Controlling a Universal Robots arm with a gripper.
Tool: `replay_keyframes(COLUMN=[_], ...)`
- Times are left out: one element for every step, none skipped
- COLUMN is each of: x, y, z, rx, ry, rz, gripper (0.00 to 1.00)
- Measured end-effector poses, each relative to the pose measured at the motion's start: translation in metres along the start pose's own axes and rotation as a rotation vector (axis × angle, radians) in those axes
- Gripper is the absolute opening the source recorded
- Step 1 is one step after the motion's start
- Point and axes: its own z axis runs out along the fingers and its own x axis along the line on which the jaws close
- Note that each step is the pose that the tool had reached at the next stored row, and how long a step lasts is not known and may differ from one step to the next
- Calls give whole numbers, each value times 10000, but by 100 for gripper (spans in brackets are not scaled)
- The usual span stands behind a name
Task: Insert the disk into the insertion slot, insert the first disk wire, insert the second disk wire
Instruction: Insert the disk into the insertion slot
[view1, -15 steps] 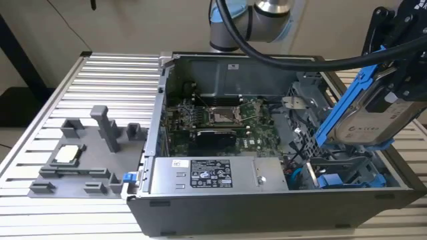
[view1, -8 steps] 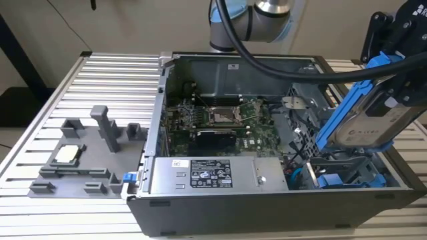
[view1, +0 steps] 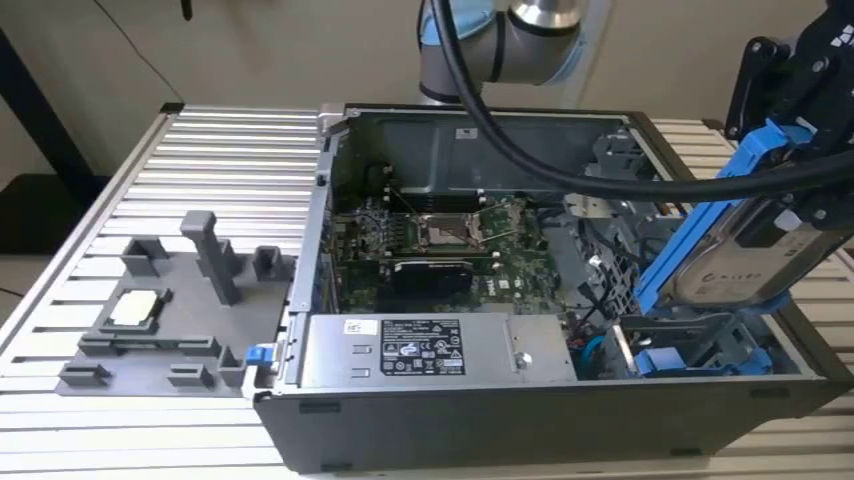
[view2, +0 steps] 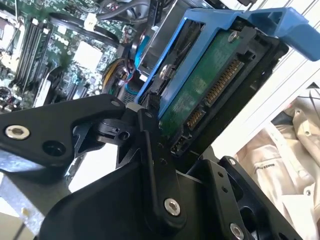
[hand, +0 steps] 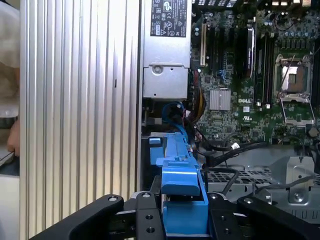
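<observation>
Exterior view: gripper (view1: 794, 170) gripping disk (view1: 727, 265), jaws clamping its blue frame. Disk hanging tilted, long axis steep, lower end pointing down at slot (view1: 694, 330) just beneath, not yet entering.

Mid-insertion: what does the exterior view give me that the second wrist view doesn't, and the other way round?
The exterior view adds: the disk hanging tilted over the insertion slot, not yet in it; the power supply; the grey fixture tray on the exterior view's left. The second wrist view adds: the disk's green circuit board and connector pins. Both show the gripper shut on the disk, and the motherboard.
</observation>
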Motion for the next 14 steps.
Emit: replay_keyframes(x=[7, 14, 18, 20, 22, 24, 25, 27, 29, 30, 32, 33, 33, 33], y=[-4, -7, -11, -16, -22, -29, -37, -45, -53, -60, -67, -74, -80, -86], z=[8, 15, 23, 34, 44, 56, 68, 81, 95, 108, 121, 136, 151, 166], rx=[6, 11, 17, 20, 22, 22, 22, 22, 23, 22, 22, 23, 23, 22], ry=[0, 2, 3, 1, 3, 4, 3, 4, 2, 2, 3, 3, 3, 3], rz=[-1, 0, -1, -1, -2, -1, -1, -1, -1, -2, -1, -1, -2, -1], gripper=[33, 33, 33, 33, 33, 33, 33, 33, 33, 33, 33, 33, 33, 33])
